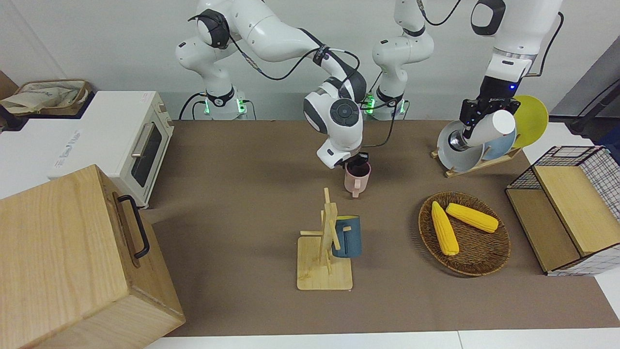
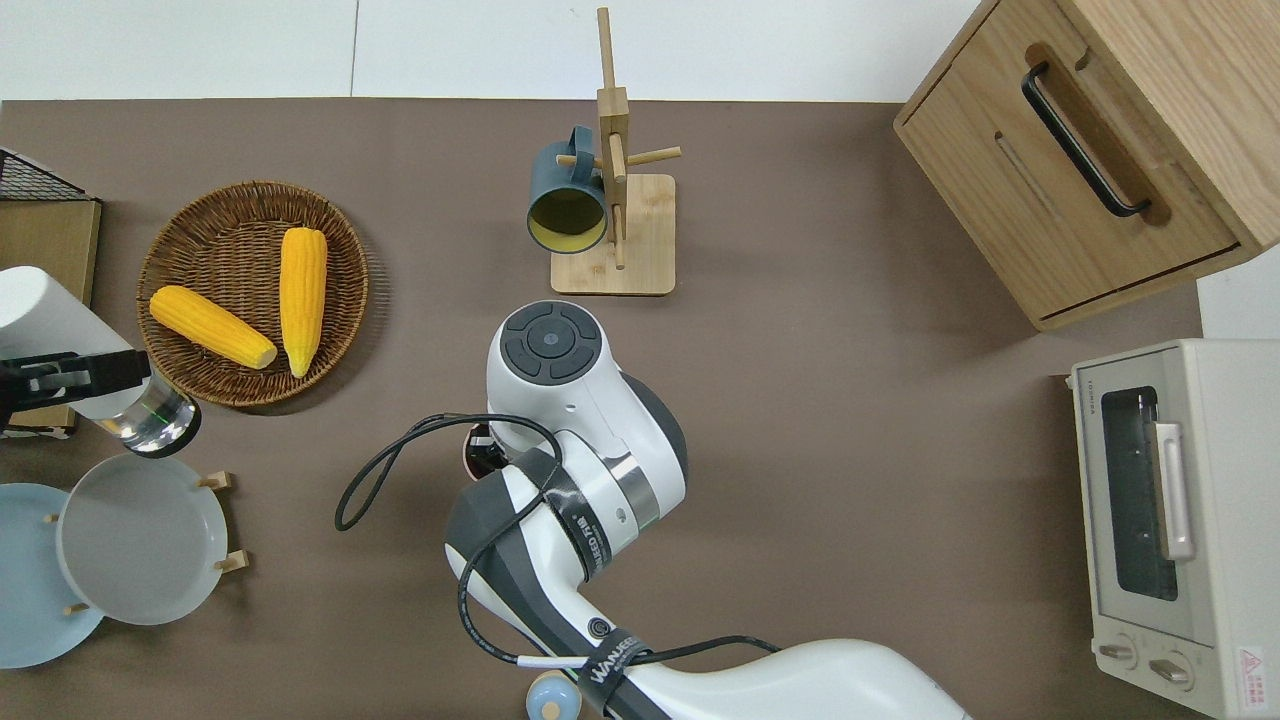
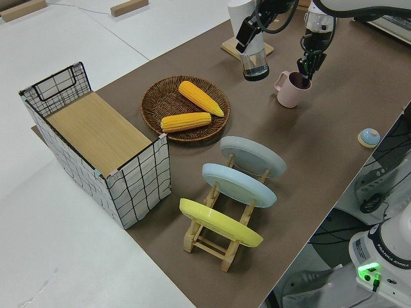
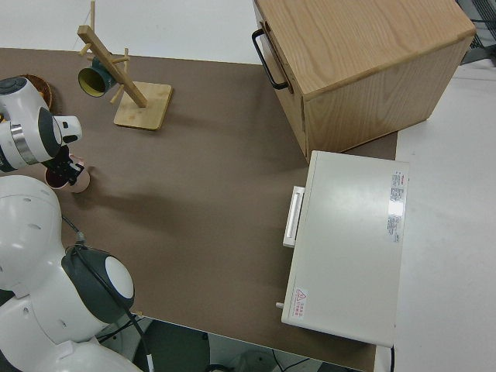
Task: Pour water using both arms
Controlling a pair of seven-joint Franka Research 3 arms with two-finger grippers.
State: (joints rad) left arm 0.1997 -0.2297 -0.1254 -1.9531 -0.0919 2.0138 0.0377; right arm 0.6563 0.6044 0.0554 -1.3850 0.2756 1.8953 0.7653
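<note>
A pink mug point(image 1: 357, 180) stands on the brown table mat near the middle. My right gripper point(image 1: 357, 166) comes down on its rim, one finger inside, and is opening. The mug point(image 3: 290, 90) and the gripper point(image 3: 307, 65) also show in the left side view. In the overhead view the right arm hides nearly all of the mug point(image 2: 478, 455). My left gripper point(image 1: 477, 115) is shut on a white bottle point(image 1: 490, 128) with a silver end. The bottle point(image 2: 45, 320) hangs tilted in the air, between the wicker basket and the plate rack, apart from the mug.
A wooden mug tree point(image 1: 325, 247) carries a blue mug point(image 1: 347, 236). A wicker basket point(image 1: 477, 259) holds two corn cobs. A plate rack point(image 1: 477, 148), a wire crate point(image 1: 564, 208), a toaster oven point(image 1: 128, 140) and a wooden cabinet point(image 1: 72, 261) line the edges. A small blue dome point(image 3: 369, 136) lies near the robots.
</note>
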